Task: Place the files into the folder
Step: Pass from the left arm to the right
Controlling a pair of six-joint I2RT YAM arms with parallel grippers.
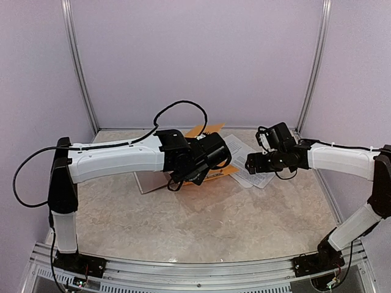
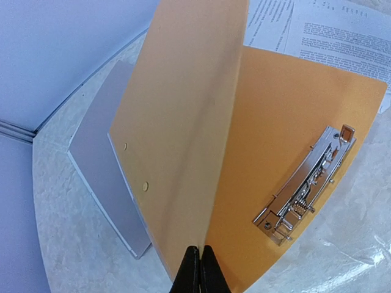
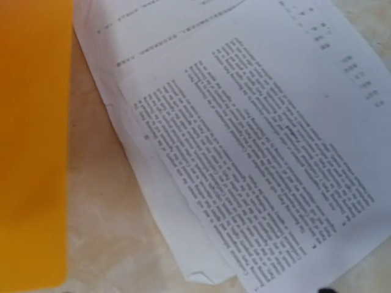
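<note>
Left wrist | left gripper [image 2: 200, 262] pinched tight on one folder [image 2: 287, 110] cover | right gripper [image 1: 251, 163] wide apart, empty | files [image 3: 256, 159]: at least two sheets

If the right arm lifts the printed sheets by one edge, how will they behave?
The sheets look thin, so they would probably droop. They lie loose and fanned, so they may slide apart. Flat on the table, their edges seem hard to catch.

The enclosure has pale lilac walls [image 1: 195, 61] on the far, left and right sides. Two slim metal uprights [image 1: 80, 67] stand at the far corners. The worktop [image 1: 201, 226] is beige, marble-patterned and evenly lit. A ribbed aluminium rail [image 1: 201, 271] runs along its near edge.
</note>
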